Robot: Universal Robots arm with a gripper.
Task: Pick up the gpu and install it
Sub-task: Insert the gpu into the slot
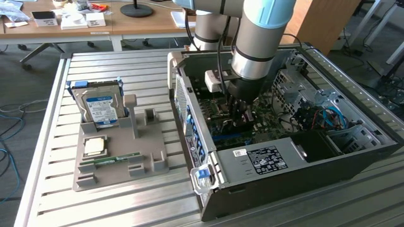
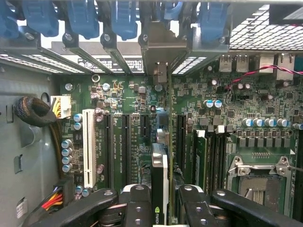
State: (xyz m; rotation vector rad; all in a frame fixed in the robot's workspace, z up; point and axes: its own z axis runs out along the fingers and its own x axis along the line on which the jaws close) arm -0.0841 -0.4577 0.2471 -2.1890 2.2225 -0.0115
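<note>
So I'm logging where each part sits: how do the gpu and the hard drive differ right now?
The gpu stands on edge between the gripper's fingers inside the computer case, over the motherboard slots; the hard drive stands upright in the grey holder outside the case, untouched. The gpu is a thin card seen edge-on; the hard drive is a silver block with a blue-white label.

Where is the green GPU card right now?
The green GPU card is held edge-on between the gripper fingers, inside the open black computer case, just above the green motherboard's black expansion slots.
</note>
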